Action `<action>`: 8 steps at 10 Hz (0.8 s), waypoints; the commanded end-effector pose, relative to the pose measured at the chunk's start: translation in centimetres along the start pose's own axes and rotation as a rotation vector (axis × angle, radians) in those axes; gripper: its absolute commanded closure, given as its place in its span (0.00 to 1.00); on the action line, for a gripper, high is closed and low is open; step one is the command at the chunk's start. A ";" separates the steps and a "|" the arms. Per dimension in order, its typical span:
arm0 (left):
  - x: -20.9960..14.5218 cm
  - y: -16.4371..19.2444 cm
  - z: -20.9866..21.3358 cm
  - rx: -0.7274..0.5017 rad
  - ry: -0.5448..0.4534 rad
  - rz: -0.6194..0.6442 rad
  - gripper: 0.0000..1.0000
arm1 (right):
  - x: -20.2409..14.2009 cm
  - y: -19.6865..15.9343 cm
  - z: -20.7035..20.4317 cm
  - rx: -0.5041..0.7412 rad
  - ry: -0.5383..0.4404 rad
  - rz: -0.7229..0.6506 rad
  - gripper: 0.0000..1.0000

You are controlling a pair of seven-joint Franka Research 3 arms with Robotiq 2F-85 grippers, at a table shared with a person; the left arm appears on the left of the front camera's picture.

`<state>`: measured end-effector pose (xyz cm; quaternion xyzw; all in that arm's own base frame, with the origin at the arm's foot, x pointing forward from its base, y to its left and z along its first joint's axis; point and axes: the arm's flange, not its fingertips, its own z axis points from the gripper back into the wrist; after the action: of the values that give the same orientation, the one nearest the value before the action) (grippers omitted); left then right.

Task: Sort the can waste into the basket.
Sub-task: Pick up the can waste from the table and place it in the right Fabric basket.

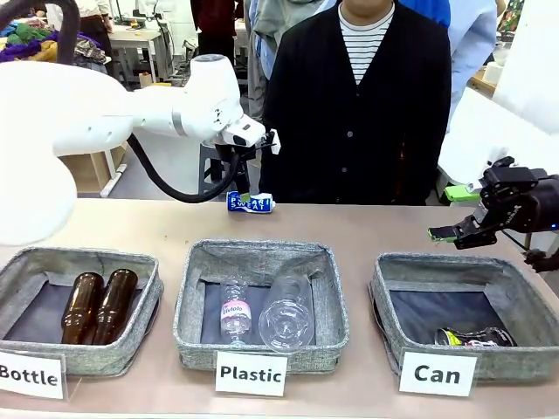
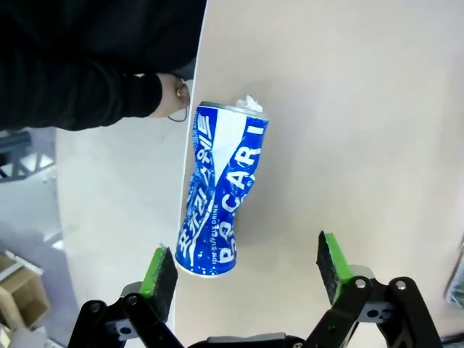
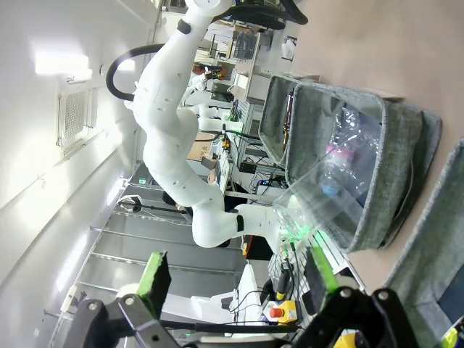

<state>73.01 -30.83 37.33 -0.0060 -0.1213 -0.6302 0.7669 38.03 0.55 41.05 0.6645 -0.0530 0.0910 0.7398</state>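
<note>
Front view: the left pincer hangs over the blue can at the tabletop's far edge, 12 o'clock of the Plastic basket. The dark can lies in the Can basket.

Left wrist view: the jaws are apart and the can sits off-centre towards 11 o'clock, so closing might nudge it over the edge.

Right wrist view: the right pincer is apart and empty.

Blue-and-white crushed can; dark can with green-yellow marks; grey fabric basket; brown glass bottles; beige counter.

One can lies inside the right basket, another can behind middle basket.
</note>
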 end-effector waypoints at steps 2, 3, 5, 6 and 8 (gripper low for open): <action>2.4 3.0 -1.0 -0.001 0.060 -0.028 0.00 | -0.1 0.1 0.0 0.004 0.004 0.009 0.00; 2.4 2.8 -1.8 -0.005 0.059 -0.064 0.00 | -0.1 0.1 0.0 0.004 0.004 0.009 0.00; 2.3 2.4 -3.9 -0.021 0.090 -0.075 0.00 | -0.1 0.1 0.0 0.004 0.004 0.009 0.00; 2.0 2.3 -4.7 -0.032 0.108 -0.074 0.00 | -0.1 0.1 0.0 0.004 0.004 0.009 0.00; 1.5 2.8 -5.5 -0.040 0.121 -0.060 0.00 | -0.1 0.1 0.0 0.004 0.004 0.009 0.00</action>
<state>74.32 -32.03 31.83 0.0072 -0.0754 -0.6527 0.7538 38.03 0.55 41.05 0.6645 -0.0530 0.0910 0.7398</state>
